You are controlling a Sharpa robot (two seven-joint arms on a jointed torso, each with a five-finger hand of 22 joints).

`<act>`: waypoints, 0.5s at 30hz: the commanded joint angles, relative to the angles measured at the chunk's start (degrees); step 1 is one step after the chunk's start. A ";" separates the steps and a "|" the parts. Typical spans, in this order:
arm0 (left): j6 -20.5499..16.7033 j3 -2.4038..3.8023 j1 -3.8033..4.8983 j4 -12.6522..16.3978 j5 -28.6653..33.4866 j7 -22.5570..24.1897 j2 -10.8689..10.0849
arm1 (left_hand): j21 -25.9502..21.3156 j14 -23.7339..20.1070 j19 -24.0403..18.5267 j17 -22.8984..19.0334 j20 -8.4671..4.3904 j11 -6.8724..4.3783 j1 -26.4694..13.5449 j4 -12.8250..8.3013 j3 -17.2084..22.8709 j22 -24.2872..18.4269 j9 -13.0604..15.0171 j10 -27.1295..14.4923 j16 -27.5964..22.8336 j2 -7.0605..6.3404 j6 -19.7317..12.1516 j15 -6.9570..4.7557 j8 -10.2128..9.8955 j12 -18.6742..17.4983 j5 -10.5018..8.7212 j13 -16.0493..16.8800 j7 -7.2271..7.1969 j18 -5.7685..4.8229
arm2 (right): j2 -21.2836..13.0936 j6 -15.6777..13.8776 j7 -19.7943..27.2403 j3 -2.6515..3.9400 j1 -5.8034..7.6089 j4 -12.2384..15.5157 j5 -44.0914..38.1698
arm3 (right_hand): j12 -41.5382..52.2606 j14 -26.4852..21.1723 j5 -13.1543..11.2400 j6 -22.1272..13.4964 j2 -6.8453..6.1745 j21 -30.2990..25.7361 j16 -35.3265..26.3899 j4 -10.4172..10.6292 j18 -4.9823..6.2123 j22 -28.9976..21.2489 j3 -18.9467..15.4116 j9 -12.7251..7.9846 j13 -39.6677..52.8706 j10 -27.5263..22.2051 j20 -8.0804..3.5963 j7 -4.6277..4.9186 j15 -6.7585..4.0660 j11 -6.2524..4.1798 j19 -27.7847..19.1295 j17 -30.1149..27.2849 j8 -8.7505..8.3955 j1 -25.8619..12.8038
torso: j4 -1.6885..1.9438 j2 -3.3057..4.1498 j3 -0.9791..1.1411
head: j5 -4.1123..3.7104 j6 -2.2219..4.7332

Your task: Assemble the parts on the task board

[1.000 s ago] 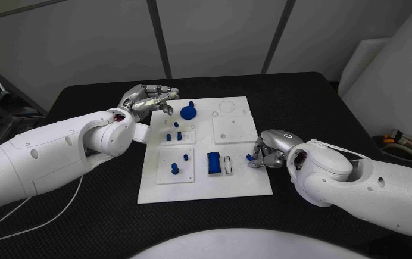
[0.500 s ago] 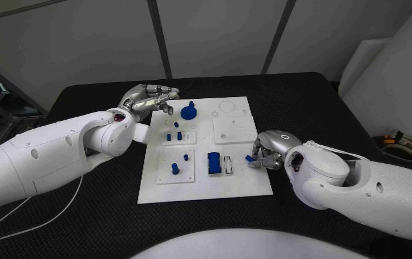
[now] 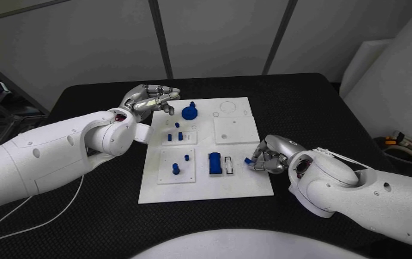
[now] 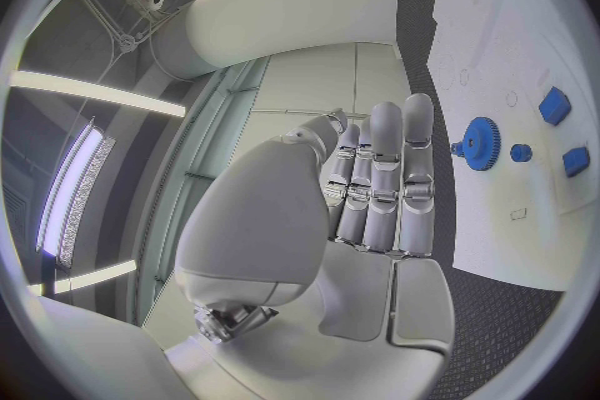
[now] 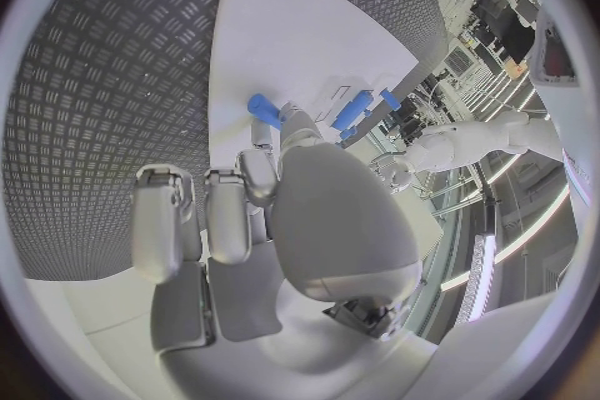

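Blue part [image 3: 250, 159], half hidden, is pinched by the right hand [image 3: 270, 155]; left hand [image 3: 151, 99] hovers empty, fingers extended.

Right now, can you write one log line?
left hand: open, by board edge | right hand: holds small blue part

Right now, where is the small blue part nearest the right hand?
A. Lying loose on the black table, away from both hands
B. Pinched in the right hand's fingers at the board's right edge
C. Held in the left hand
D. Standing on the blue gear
B: in the head view the right hand pinches a small blue part at the task board's right edge; the right wrist view shows its fingers touching it.
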 commanded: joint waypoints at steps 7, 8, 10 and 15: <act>0.53 0.05 0.07 0.15 0.09 -0.09 -0.02 | -0.35 -0.17 -0.17 -0.09 0.19 -0.07 -0.48 -0.02 0.43 0.08 0.09 -0.31 -0.38 0.01 -0.46 0.12 0.34 0.25 -0.15 0.04 0.00 -0.68 | 0.88 -6.23 1.27 0.74 0.21 0.88 7.66 | 0.38 3.33 0.72 0.50 1.17 0.36 0.33 0.15 -0.71 10.54 0.69 0.34 0.06 1.19 -0.33 0.06 -0.36 -0.87 1.87 1.03 0.16 1.61 | 0.04 0.13 0.02 | 0.14 -0.03; 0.53 0.05 0.07 0.17 0.09 -0.10 -0.03 | -0.35 -0.17 -0.17 -0.09 0.19 -0.07 -0.48 -0.02 0.43 0.08 0.09 -0.31 -0.38 0.01 -0.46 0.12 0.34 0.25 -0.15 0.04 0.00 -0.68 | 1.06 -6.29 1.34 0.76 0.22 0.89 8.02 | 0.38 3.33 0.77 0.50 1.14 0.37 0.35 0.20 -0.71 10.55 0.73 0.35 0.06 1.20 -0.33 0.07 -0.36 -0.87 1.87 1.05 0.15 1.54 | 0.03 0.15 0.04 | 0.18 -0.05; 0.54 0.05 0.07 0.20 0.09 -0.11 -0.04 | -0.35 -0.17 -0.17 -0.09 0.19 -0.07 -0.48 -0.02 0.43 0.08 0.09 -0.31 -0.38 0.01 -0.46 0.12 0.34 0.25 -0.15 0.04 0.00 -0.68 | 1.39 -6.43 1.48 0.79 0.22 0.93 8.57 | 0.37 3.33 0.83 0.51 1.09 0.38 0.34 0.29 -0.71 10.57 0.77 0.38 0.06 1.22 -0.34 0.07 -0.36 -0.86 1.89 1.04 0.13 1.41 | 0.01 0.18 0.05 | 0.19 -0.08; 0.57 0.05 0.08 0.22 0.09 -0.12 -0.04 | -0.35 -0.17 -0.17 -0.09 0.19 -0.07 -0.47 -0.05 0.46 0.08 0.09 -0.32 -0.38 0.01 -0.47 0.12 0.36 0.27 -0.14 0.04 0.01 -0.67 | 2.23 -6.85 2.03 0.84 0.23 0.81 9.97 | 0.40 3.37 1.01 0.60 0.90 0.47 0.44 0.79 -0.74 10.67 0.94 0.54 0.13 1.33 -0.36 0.07 -0.35 -0.85 1.98 1.21 0.07 0.67 | 0.00 0.11 0.03 | 0.24 -0.16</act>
